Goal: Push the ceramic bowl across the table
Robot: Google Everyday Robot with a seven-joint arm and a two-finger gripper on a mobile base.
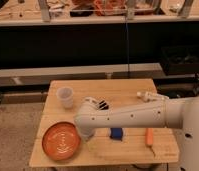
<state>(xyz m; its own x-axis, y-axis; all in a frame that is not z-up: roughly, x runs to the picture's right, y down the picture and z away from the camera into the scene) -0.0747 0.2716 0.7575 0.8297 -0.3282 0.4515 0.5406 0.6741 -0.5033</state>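
The ceramic bowl [61,140] is a wide orange-red dish with pale swirl marks; it sits at the front left corner of the light wooden plank table [118,90]. My white arm reaches across the table from the right. Its end, where the gripper [86,135] is, comes down right beside the bowl's right rim. The gripper itself is hidden under the arm's wrist.
A small translucent white cup [66,97] stands at the back left. A black and white object [99,104] lies mid-table, a blue object [116,133] and an orange carrot-like object [149,136] lie near the front, a white object [145,95] at the back right. Dark shelving stands behind.
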